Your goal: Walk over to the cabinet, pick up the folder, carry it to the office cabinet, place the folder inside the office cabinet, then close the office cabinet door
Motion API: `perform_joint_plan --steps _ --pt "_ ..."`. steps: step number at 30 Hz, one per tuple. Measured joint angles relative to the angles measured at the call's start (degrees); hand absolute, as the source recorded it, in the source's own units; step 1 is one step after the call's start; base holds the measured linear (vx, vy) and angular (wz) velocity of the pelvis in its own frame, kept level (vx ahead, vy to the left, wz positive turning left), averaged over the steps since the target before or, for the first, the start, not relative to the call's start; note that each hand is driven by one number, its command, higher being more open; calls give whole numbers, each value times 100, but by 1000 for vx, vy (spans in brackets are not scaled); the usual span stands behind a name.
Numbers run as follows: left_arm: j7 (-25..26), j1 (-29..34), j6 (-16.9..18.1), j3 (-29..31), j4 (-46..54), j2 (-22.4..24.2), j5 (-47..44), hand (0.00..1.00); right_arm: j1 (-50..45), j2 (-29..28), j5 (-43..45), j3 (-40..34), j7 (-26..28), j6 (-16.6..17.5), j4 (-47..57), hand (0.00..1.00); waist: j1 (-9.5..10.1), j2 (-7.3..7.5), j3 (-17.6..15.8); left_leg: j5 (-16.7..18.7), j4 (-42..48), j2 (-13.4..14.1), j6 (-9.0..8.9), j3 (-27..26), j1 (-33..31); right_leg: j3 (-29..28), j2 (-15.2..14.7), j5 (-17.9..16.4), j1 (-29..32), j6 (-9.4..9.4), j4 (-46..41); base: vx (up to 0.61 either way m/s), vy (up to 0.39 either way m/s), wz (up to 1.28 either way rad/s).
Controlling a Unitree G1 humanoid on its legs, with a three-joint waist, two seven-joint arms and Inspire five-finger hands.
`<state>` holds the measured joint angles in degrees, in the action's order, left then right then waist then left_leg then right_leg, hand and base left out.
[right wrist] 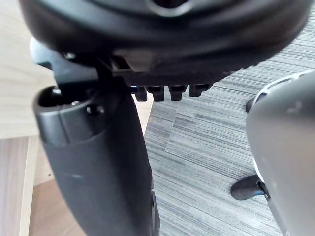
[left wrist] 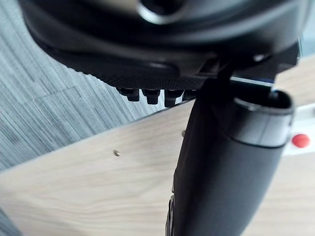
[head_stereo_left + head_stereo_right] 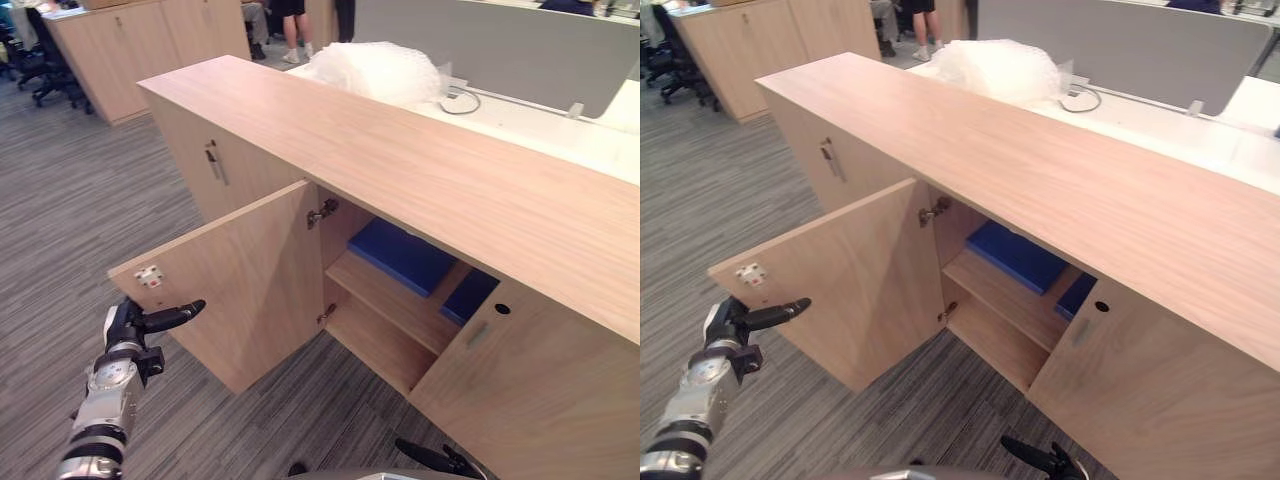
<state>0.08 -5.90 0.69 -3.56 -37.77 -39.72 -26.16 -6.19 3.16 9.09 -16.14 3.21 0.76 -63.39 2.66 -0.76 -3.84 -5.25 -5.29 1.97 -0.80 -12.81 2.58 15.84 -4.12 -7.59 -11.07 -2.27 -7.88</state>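
As the blue folder (image 3: 400, 255) already lay on the office cabinet's (image 3: 420, 170) upper shelf, the left hand (image 3: 128, 325), fingers straight and empty, hovered by the swung-out door's (image 3: 240, 290) edge, likely to push it shut; the right hand (image 3: 440, 460) hung slack-fingered, idle.

I see the office cabinet (image 3: 400, 150) in pale, fine-grained wood. Its open door (image 3: 250, 280) is the same wood and has a small white catch (image 3: 149, 277) with a red dot. The folder (image 3: 400, 255) on the shelf is deep blue. The carpet (image 3: 70, 200) is grey with thin, streaky stripes. Behind are a white worktop (image 3: 540, 135), cloudy white bubble wrap (image 3: 375, 70) and a plain grey partition (image 3: 500, 45). My left robot hand (image 3: 150, 322) is black.
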Motion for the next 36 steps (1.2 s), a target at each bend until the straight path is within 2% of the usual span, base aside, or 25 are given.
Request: perform_joint_plan --steps 2,3,6,8,9,10,12,14,15,17,20,23,27,29,31,32,33,34,35,36 --pt "-434 94 -49 -506 182 -334 462 100 2 50 -5 163 100 23 -8 100 5 -6 3 -32 -26 -44 29 100 -20 58 -39 -20 1 -32 -48 -94 13 20" --pt "-485 178 -86 -563 351 -371 603 100 1 73 -9 221 129 42 -9 100 5 -5 4 -48 -26 -66 52 117 -40 94 -57 -29 8 -47 -48 -102 35 21" --pt "-566 889 -139 -840 1668 -354 1361 100 2 130 -1 291 171 72 -26 100 16 -2 4 -105 -29 -259 138 239 -213 160 -224 -141 77 -214 -13 -113 73 27" --pt "-691 1467 -143 -1420 2825 -287 1889 100 3 170 1 389 171 83 -49 100 66 1 3 -160 -30 -420 234 288 -308 224 -366 -222 81 -327 76 -129 95 21" --pt "-720 1583 -142 -1568 3085 -243 2012 100 3 172 1 396 171 85 -53 100 78 1 3 -161 -31 -460 244 292 -325 255 -400 -240 76 -345 101 -142 89 14" --pt "-833 1702 -142 -1971 3581 -154 2152 100 3 168 2 402 171 87 -56 100 105 1 3 -174 -31 -530 280 293 -358 284 -463 -283 73 -386 142 -158 84 10" --pt "-1096 1700 -139 -2635 4143 188 2177 100 32 169 12 461 174 86 -49 100 56 -14 2 -197 -32 -602 305 289 -377 283 -539 -371 75 -398 170 -195 97 5" --pt "-1233 1577 -106 -3452 4587 877 1800 100 33 148 14 635 170 168 15 100 -54 -4 21 -201 -33 -614 301 286 -378 274 -550 -379 83 -415 173 -150 78 -4" --pt "-1328 1485 -55 -3602 4638 1086 1727 100 33 147 14 687 171 190 19 100 -61 14 26 -203 -33 -613 299 287 -387 274 -549 -379 89 -415 178 -101 50 -3" --pt "-1558 987 294 -4365 4960 1616 1532 100 37 130 14 897 166 203 27 100 -115 93 85 -243 -33 -611 304 290 -445 280 -538 -378 123 -414 211 -68 34 0" --pt "-1572 573 783 -4771 5193 1974 1416 100 57 102 20 987 146 226 82 100 -233 134 114 -289 -34 -615 298 284 -477 276 -529 -350 122 -369 316 -5 17 -6" --pt "-1488 366 810 -4772 4843 2036 1417 100 82 92 42 1143 119 228 99 100 -306 189 125 -288 -33 -654 339 261 -450 262 -552 -257 98 -317 329 40 -36 -2" --pt "-1397 538 773 -4689 3855 2090 1418 100 93 95 20 1293 118 225 105 100 -304 240 94 -197 -28 -624 418 90 -348 102 -588 -260 115 -377 254 45 -45 -26" --pt "-1396 838 692 -4261 3148 2367 1266 100 134 126 3 1303 124 219 133 100 -306 206 47 -91 -23 -487 404 -282 -314 -87 -590 -292 444 -392 -137 38 -14 -86" --pt "-1330 938 596 -3848 2679 2575 1008 100 205 130 -12 1323 124 207 140 100 -295 191 -13 -49 -25 -357 368 -507 -277 242 -597 -290 689 -394 -496 19 -11 -75" --pt "-1259 965 523 -3492 2299 2690 748 100 215 121 -12 1326 123 174 140 100 -313 272 -75 -7 -26 -313 312 -603 -201 657 -624 -291 666 -393 -512 46 -38 -65" --pt "-1176 977 473 -3108 1877 2782 515 100 212 119 -6 1269 120 135 119 100 -313 363 -112 47 -25 -292 258 -702 -105 720 -598 -288 547 -385 -347 60 -43 -49" --pt "-1112 1001 454 -2894 1658 2826 407 100 210 121 -1 1225 121 108 92 100 -312 381 -114 78 11 -275 249 -759 -71 701 -571 -276 485 -365 -235 63 -46 -48" --pt "-1037 1015 416 -2401 1192 2903 268 100 217 113 1 1111 127 97 -8 100 -307 434 -119 333 422 -167 201 -891 -177 648 -520 -219 405 -309 -60 41 -60 -52" --pt "-987 1036 327 -1999 879 2974 32 100 222 119 4 1050 154 78 -37 100 -298 411 -157 734 1187 73 165 -997 -461 594 -425 -174 382 -261 14 40 -129 -81"
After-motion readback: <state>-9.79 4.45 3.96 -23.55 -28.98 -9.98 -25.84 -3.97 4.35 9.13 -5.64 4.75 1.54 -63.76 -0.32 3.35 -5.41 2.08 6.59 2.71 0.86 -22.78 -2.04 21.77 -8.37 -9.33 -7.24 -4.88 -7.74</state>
